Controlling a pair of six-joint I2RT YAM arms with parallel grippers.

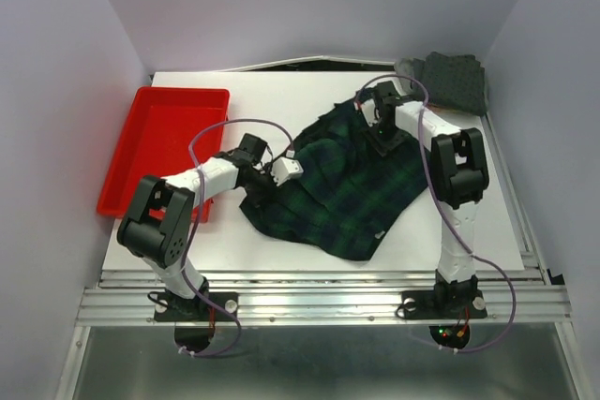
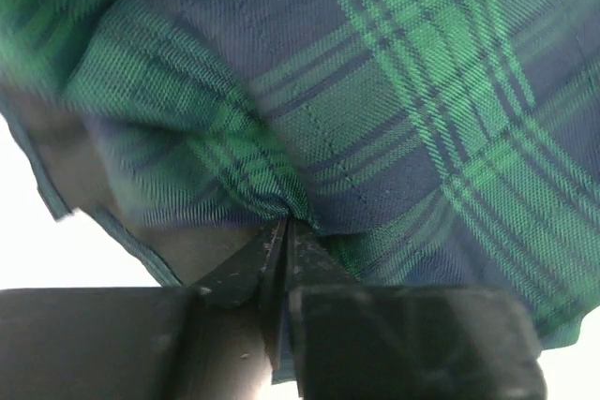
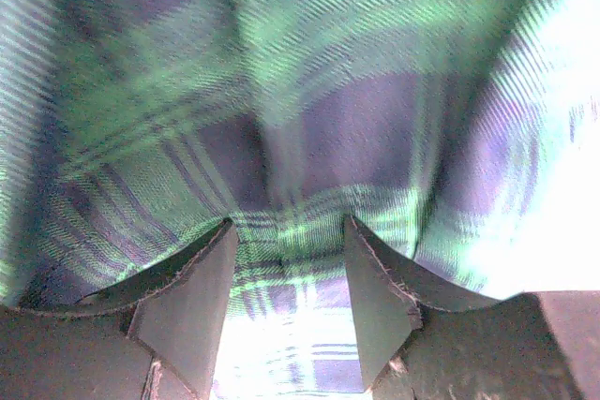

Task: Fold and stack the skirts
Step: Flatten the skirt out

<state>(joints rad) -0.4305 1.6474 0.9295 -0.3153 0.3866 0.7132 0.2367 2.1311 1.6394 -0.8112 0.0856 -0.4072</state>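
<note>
The left jaws pinch shut on a plaid skirt (image 2: 394, 91) fold. The right jaws stand apart, skirt between them; grip unclear.

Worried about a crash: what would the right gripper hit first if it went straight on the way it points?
The plaid skirt: it fills the view ahead of the right gripper and seems to lie between its fingers, likely in contact.
</note>
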